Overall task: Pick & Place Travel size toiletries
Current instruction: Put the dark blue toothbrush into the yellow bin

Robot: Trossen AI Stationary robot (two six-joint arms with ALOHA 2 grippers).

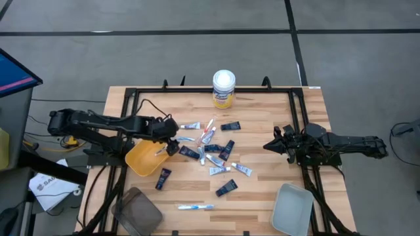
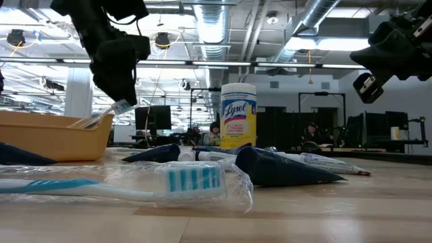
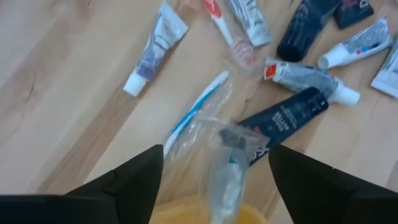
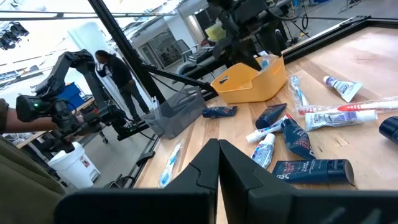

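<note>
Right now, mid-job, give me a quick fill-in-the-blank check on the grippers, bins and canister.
1. The left gripper hangs with open fingers over the ____ bin.
2. The right gripper is ____ and holds nothing.
3. The wrapped toothbrush at the left gripper sticks out of its bin, while the grey bin near the right arm is ____.
4. The canister stands ____.

Missing words: yellow; shut; empty; upright

Grey floor (image 1: 197, 52) with dark seams, exposed ceiling ducts (image 2: 223, 27), strip lights, people beyond (image 4: 115, 71).

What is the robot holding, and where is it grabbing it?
Nothing is gripped. The left gripper is open over the yellow bin, a wrapped toothbrush dropping between its fingers. The right gripper is shut and empty.
</note>
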